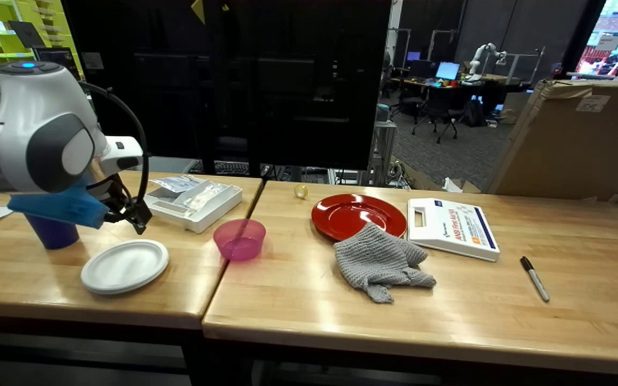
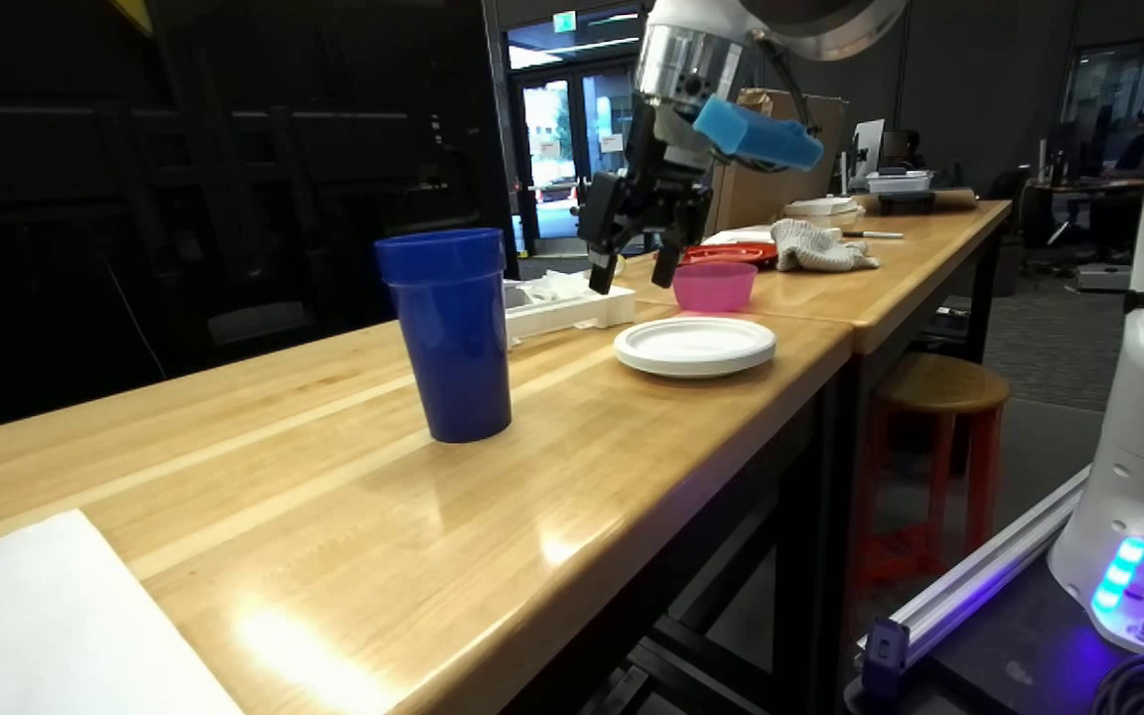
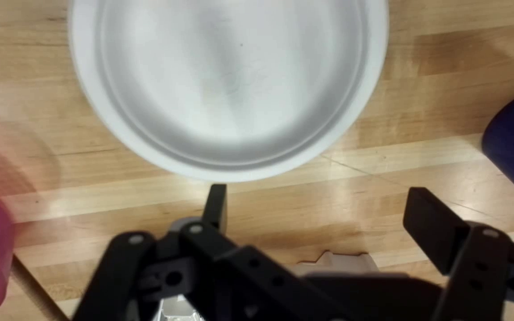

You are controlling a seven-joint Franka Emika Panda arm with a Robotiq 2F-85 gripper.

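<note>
Gripper (image 2: pixel 635 275), jaws apart; white plates (image 2: pixel 696 345) below, just to one side

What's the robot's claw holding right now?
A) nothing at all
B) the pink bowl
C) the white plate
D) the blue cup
A: in the wrist view the gripper has its jaws wide apart with nothing gripped between them, and the white plate lies on the wooden table.

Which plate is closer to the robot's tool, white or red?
The white plate, right by the open tool. The red plate lies farther off, on the other side of the pink bowl.
</note>
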